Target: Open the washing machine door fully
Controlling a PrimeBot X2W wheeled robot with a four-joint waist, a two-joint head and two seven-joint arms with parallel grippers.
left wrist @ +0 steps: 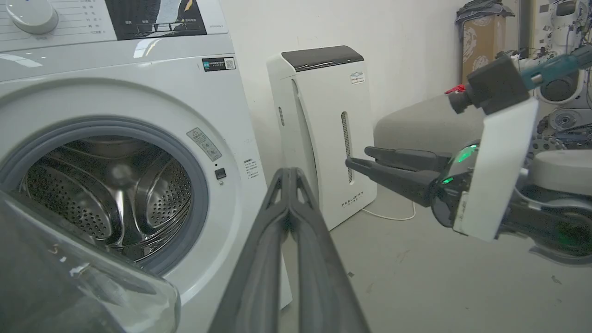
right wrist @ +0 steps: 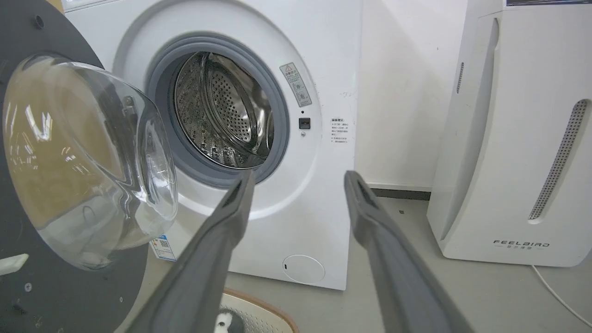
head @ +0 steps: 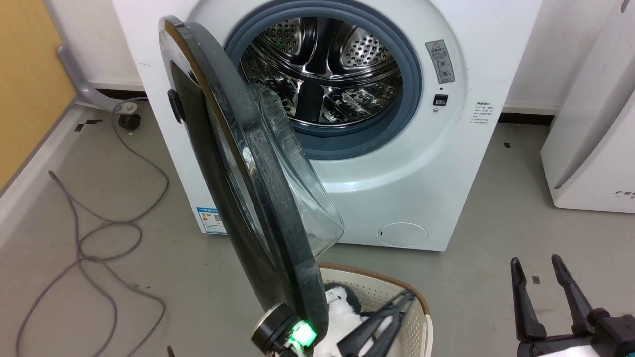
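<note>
The large round glossy black washing machine door (head: 218, 163) stands about half open, edge-on out from the left side of the white boxy front-loading washing machine (head: 412, 188). The left hand (left wrist: 289, 178), fingers pressed together and holding nothing, sits by the door's lower rim on its glass side. I cannot tell whether it touches. The right hand (head: 536, 259) gapes empty, out before the machine's right corner. Likely next is a leftward push. The grey floor (head: 208, 317) left of the machine has a loose cable on it. A cream perforated basket (head: 369, 290) sits just under the rim.

A grey concrete floor (head: 496, 213) runs back to a white wall (right wrist: 402, 92), with a black skirting strip (head: 526, 118) along the floor's far edge. A yellow wooden panel (head: 25, 74) borders its left edge, near which a grey cable (head: 79, 248) lies in loose loops. A slim white FEELBIRD appliance (right wrist: 518, 138) stands at the floor's far right against the wall, its white cord (right wrist: 555, 293) trailing across the floor.
</note>
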